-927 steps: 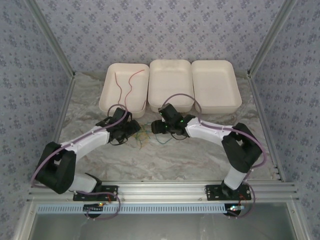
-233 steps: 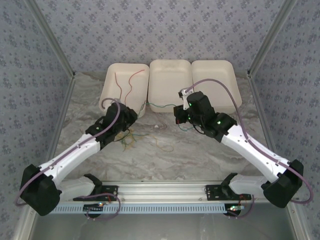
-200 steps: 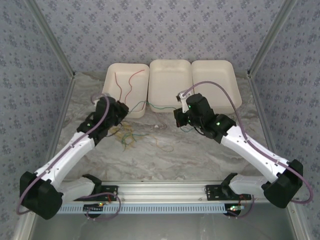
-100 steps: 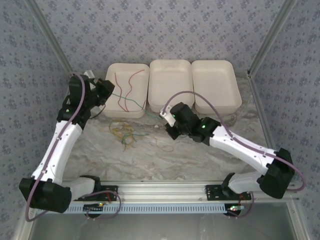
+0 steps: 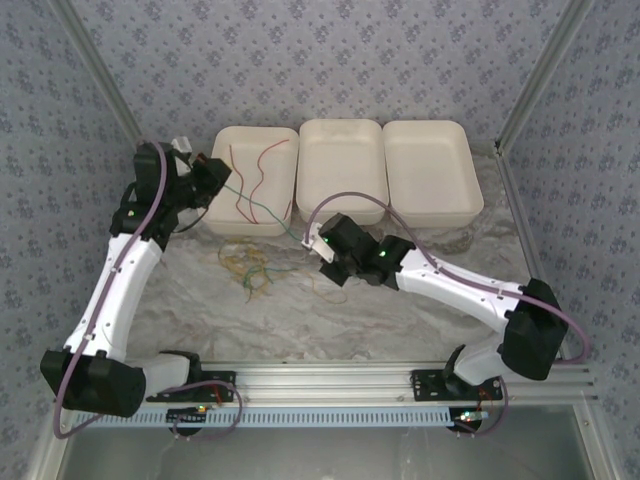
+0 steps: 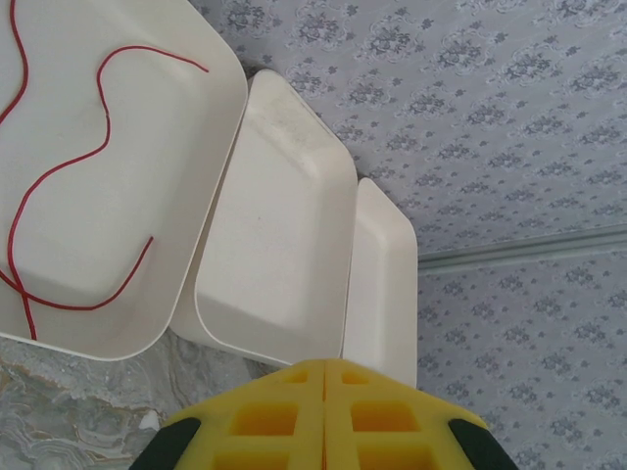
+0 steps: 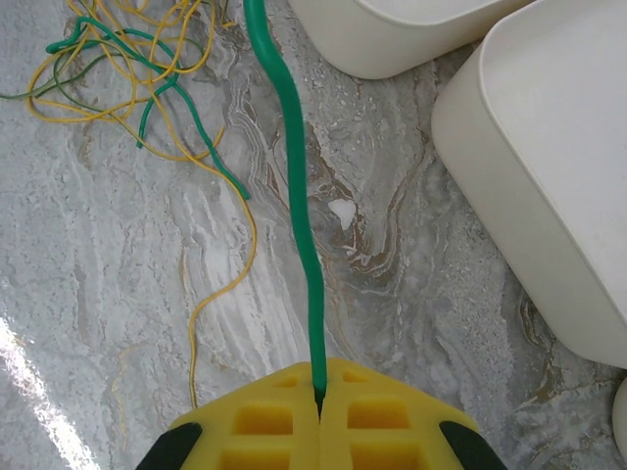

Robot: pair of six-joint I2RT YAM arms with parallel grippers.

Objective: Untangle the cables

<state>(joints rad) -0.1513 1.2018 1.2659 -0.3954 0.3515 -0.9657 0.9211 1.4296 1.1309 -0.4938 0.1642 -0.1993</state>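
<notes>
Cables [image 5: 250,265] in yellow and green lie in a loose tangle on the bench [image 5: 400,320], just in front of the left tray [image 5: 245,229] and between the two arms. Two red cables [image 5: 250,172] lie apart from the tangle, inside the left tray. One green cable [image 7: 300,196] is clamped between the yellow pads [image 7: 265,416] of the right pincer [image 7: 319,392], which is clenched on it. From there the cable runs up past the tangle toward the trays. From above, the right pincer [image 5: 318,245] sits low over the bench near the front corner of the middle tray [image 5: 340,170]. The green cable stretches from it across the left tray toward the left pincer [image 5: 208,172], raised at that tray's far left side. The left pincer's pads [image 6: 284,416] are pressed together. It seems to hold the cable's other end, though the wrist view shows no wire between them.
</notes>
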